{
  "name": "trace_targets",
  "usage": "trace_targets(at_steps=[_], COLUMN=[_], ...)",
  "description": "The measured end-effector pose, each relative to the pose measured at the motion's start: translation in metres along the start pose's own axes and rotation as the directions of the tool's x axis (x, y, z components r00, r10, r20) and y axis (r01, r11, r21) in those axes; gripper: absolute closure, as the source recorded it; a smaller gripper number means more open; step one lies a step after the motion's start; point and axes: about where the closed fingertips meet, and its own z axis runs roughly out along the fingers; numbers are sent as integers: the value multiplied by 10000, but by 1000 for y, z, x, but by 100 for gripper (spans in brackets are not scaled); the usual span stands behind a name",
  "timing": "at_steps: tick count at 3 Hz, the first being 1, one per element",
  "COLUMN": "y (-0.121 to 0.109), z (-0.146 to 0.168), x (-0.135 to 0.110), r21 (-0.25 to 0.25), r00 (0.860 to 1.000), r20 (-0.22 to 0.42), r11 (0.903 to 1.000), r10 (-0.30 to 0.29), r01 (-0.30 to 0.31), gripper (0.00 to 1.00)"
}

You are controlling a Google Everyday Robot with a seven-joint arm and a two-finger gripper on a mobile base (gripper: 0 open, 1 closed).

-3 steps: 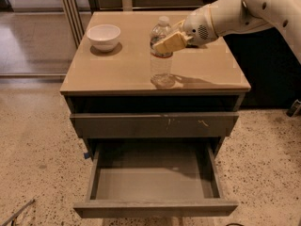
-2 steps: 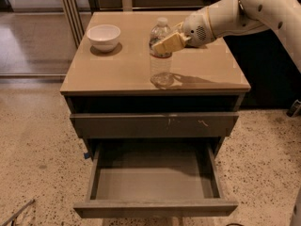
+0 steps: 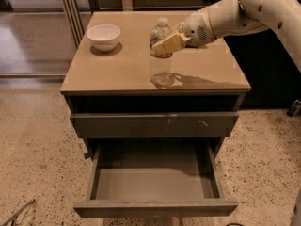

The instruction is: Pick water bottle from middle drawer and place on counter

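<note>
The water bottle (image 3: pixel 161 66), clear with a white cap, stands upright on the tan counter (image 3: pixel 113 69), near its middle front. My gripper (image 3: pixel 165 43) reaches in from the right on the white arm and is opening at the bottle's upper part; one tan finger (image 3: pixel 170 42) lies across the bottle's front. The bottle's base looks to rest on the counter. The middle drawer (image 3: pixel 155 182) is pulled wide open below, its grey floor bare.
A white bowl (image 3: pixel 104 36) sits at the counter's back left. A closed drawer front with small pale scratches (image 3: pixel 155 125) is above the open drawer. Speckled floor surrounds the cabinet. A dark cabinet stands to the right.
</note>
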Motion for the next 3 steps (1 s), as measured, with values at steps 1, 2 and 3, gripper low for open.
trace_targets(at_steps=[1,2,3], y=[0,0,0], z=[0,0,0], x=[0,0,0], r21=[0,-1,-2], r00=[10000,10000,10000], r20=[0,0,0], r11=[10000,10000,10000], r10=[0,0,0], r01=[0,0,0], gripper=[35,11,0])
